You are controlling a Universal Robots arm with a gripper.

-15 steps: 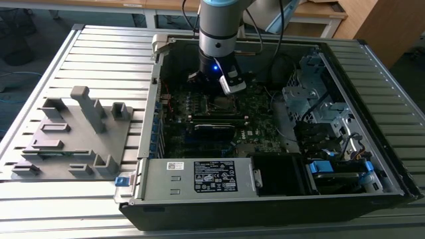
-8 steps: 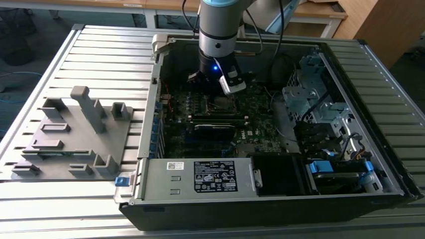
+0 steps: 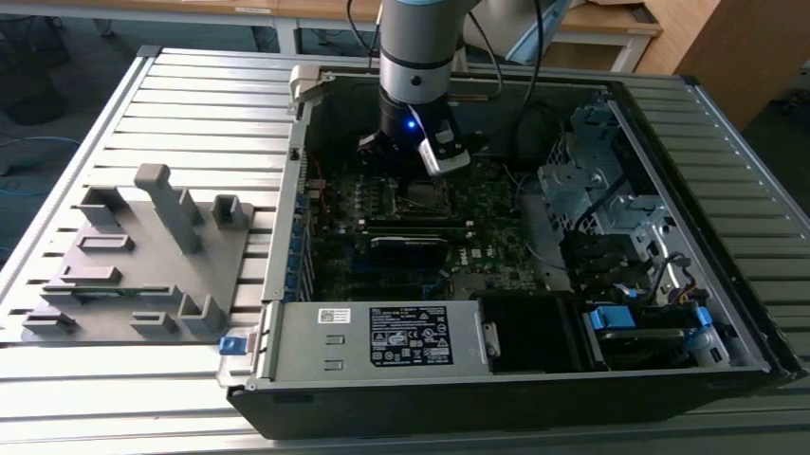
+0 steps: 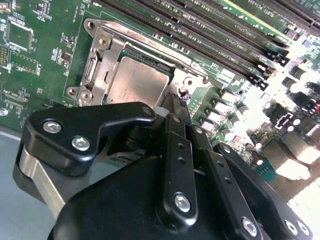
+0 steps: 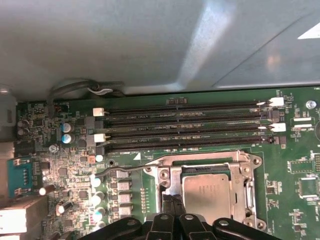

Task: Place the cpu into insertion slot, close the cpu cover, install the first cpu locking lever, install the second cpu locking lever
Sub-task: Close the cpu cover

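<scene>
**Chip seated, gripper down at the socket's edge**

One arm is down in the open case [image 3: 506,403], and its gripper [image 3: 412,180] hangs low over the board [image 3: 494,246]. In both wrist views the count is one cpu [image 5: 207,192], one slot [image 4: 150,54] and one cover [image 5: 247,187]. The cpu lies flat in the slot, its silvery face showing through the cover's cut-out, and the cover sits level around it.

The gripper [image 5: 172,205] has its fingertips drawn tight together, right against one edge of the cpu (whether they pinch anything, I cannot tell). One thin wire lever [image 5: 120,169] runs out past the slot's corner. Four long black memory slots [image 5: 185,131] line up just beyond the cover, very near it, and the case's grey wall rises behind them.

Room now, in the exterior view. From the gripper, the drive cage [image 3: 595,180] crowds three o'clock, the power supply [image 3: 379,336] closes off six, and the case rim is near at twelve. One grey fixture [image 3: 139,256] stands well apart on the slatted table [image 3: 190,95] at nine o'clock.
</scene>
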